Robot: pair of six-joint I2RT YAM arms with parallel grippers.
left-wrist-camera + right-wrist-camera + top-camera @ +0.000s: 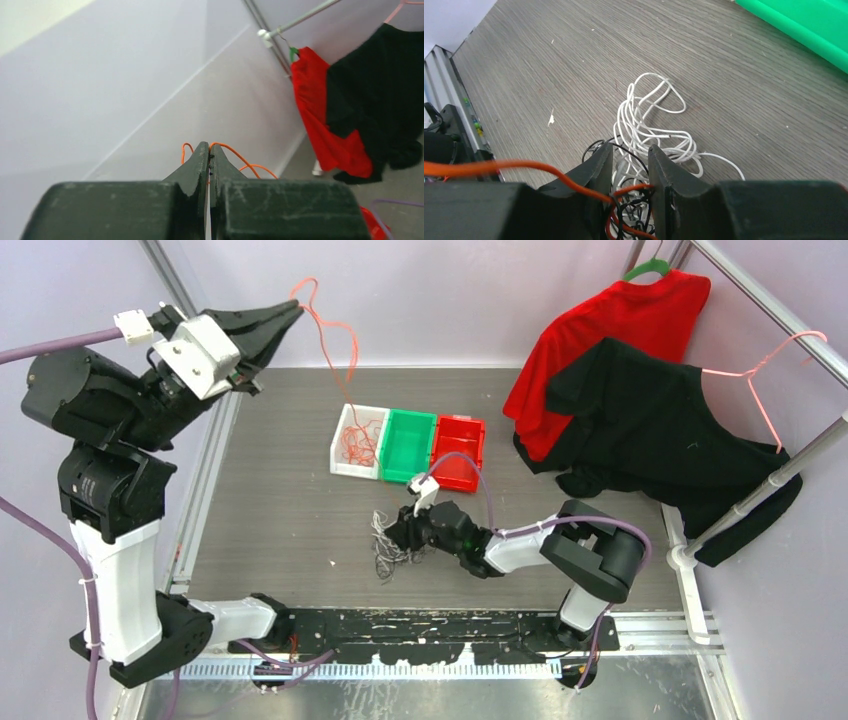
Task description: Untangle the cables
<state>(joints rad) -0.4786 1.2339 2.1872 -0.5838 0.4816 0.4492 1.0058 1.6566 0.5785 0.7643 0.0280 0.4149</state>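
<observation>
My left gripper (295, 308) is raised high at the back left and is shut on a thin orange cable (340, 350). The cable hangs down in loops into the white bin (345, 468), where more orange cable (360, 440) lies. In the left wrist view the jaws (210, 150) are pressed together with the orange strand (240, 159) coming out of the tip. My right gripper (400, 530) is low on the table, partly open around a clump of white and black cables (385, 545). In the right wrist view white loops (644, 115), black strands (639, 210) and an orange strand (524, 167) sit between its fingers (630, 150).
A green bin (407, 445) and a red bin (458, 452) stand beside the white one. A red shirt (620, 330) and a black shirt (650, 420) hang on a rack (760, 490) at the right, with a pink hanger (770, 390).
</observation>
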